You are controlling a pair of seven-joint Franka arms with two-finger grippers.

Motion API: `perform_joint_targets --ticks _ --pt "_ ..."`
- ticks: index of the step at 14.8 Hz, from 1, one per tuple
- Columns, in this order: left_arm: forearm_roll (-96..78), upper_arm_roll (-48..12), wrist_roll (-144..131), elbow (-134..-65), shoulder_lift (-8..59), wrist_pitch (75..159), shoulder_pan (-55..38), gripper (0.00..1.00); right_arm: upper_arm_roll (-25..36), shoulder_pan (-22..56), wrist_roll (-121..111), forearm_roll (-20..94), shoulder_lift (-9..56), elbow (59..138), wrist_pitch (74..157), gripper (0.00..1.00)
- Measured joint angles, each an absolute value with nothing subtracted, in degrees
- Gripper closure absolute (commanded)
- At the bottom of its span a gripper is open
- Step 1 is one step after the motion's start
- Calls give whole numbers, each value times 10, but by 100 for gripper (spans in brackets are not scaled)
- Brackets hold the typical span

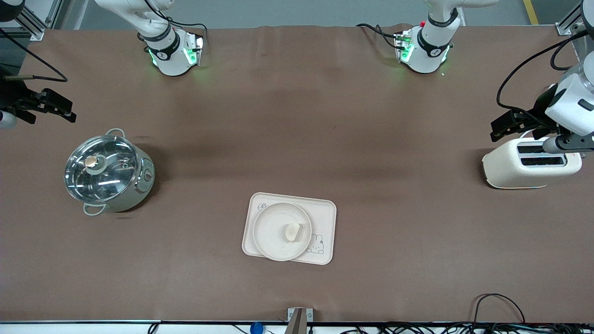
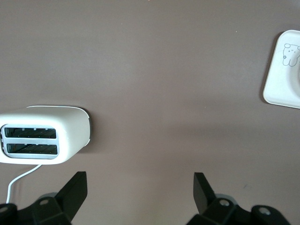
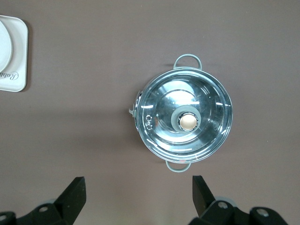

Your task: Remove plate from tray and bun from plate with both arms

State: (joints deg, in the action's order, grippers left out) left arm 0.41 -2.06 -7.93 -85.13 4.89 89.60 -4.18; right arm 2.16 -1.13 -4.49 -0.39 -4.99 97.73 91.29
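A brown mat covers the whole table, and everything I need sits out in the middle of it, well apart from both my hands. My left gripper (image 2: 140, 190) hangs with its jaws spread wide, empty, up in the air beside the white toaster (image 1: 531, 164) at my left arm's end. My right gripper (image 3: 139, 192) is likewise spread and empty, with the lidded pale green pot (image 3: 183, 120) out ahead of its fingertips at the right arm's end.

The tray (image 1: 325, 211) lies flat between my two hands, the plate (image 1: 271, 232) resting on it and covering part of it, the bun (image 1: 292, 231) lying on the plate.

I judge the plate stiff, smooth and likely slippery, so I would pinch its raised rim at the edge, one finger under the lip. The bun looks soft and light; I would close on it gently across its short width, or it may squash.
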Motion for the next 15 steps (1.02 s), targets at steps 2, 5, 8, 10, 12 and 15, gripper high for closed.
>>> perform_joint_targets --ticks 2,5,8,10,12,15 --pt "4 -21 -73 -851 49 895 -42 0 22 -12 -44 -4 -47 972 913 0" --pt "4 -20 -62 -845 49 893 -40 0 21 -12 -44 -4 -44 963 912 0" --pt "4 -20 -62 -842 49 892 -40 0 20 -12 -40 -4 -42 962 905 0" --pt "4 -20 -62 -842 49 891 -39 0 19 -12 -40 -4 -42 962 904 0" --pt "4 -16 -61 -842 49 891 -36 0 18 -11 -40 -4 -42 961 904 0" --pt "4 -10 -61 -842 50 891 -35 0 17 -11 -40 -4 -41 960 904 0"
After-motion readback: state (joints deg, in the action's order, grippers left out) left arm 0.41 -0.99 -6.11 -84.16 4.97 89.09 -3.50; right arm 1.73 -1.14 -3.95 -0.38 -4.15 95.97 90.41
